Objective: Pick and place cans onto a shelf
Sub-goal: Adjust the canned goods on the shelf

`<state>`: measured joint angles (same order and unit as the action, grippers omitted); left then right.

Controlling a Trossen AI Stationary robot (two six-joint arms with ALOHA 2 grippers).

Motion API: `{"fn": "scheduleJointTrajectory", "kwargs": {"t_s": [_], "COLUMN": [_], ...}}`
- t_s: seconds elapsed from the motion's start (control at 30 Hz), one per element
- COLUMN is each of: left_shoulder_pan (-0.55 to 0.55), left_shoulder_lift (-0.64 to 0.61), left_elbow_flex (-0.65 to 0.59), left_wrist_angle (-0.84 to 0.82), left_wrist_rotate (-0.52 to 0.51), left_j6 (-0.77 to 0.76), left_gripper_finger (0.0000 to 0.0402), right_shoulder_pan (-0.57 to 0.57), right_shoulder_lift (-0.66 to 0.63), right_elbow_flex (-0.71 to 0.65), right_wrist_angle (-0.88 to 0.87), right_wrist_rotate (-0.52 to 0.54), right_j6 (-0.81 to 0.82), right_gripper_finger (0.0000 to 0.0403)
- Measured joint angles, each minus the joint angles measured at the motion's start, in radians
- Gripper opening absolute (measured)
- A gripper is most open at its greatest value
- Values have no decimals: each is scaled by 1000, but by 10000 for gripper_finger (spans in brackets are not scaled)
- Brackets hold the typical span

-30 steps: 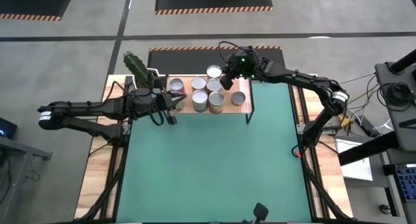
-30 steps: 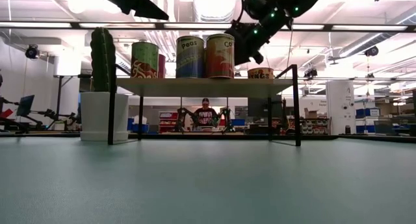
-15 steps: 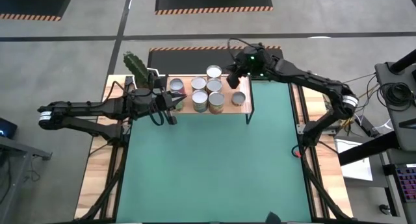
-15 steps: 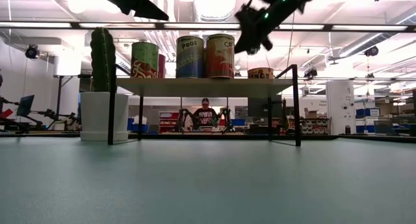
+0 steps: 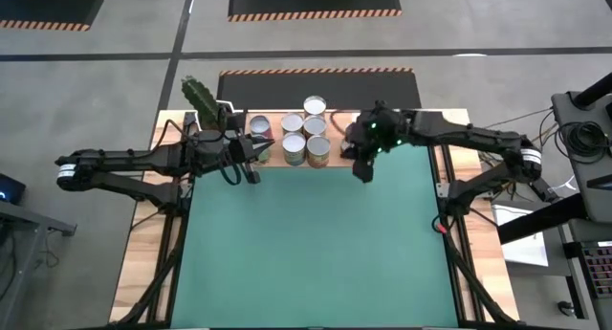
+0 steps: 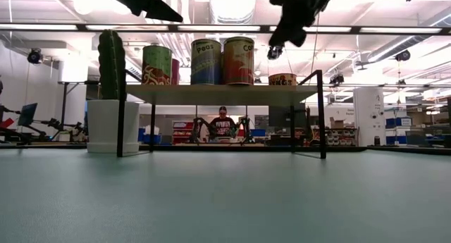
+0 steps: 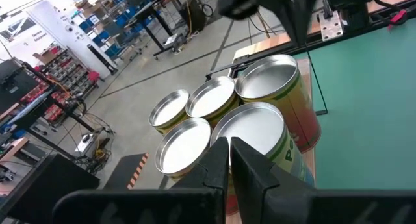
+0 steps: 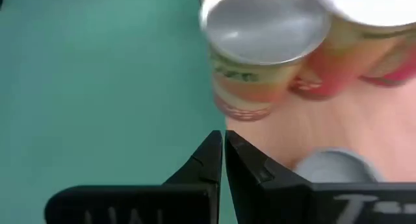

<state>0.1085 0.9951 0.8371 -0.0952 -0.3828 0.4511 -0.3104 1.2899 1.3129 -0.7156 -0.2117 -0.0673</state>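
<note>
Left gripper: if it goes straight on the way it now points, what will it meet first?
Probably the nearest can on the shelf: the shut left gripper points toward its silver top. Height is unclear; it may pass just above.

The left arm stretches in from the frame's left edge, its left gripper pinched shut at upper centre-left. The right arm bends in from the right, its right gripper closed too, just right of centre.
</note>
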Motion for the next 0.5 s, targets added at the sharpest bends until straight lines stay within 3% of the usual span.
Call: {"fn": "scheduleJointTrajectory", "kwargs": {"t_s": [0.5], "left_shoulder_pan": [0], "left_shoulder_lift": [0], "left_elbow_flex": [0], "left_wrist_angle": [0], "left_wrist_rotate": [0], "left_j6": [-8], "left_gripper_finger": [0], "right_shoulder_pan": [33], "right_shoulder_lift": [126], "right_elbow_flex": [-27], "right_wrist_angle": [131], "right_wrist_rotate": [22], "right_j6": [-49], "right_gripper_finger": [9]}}
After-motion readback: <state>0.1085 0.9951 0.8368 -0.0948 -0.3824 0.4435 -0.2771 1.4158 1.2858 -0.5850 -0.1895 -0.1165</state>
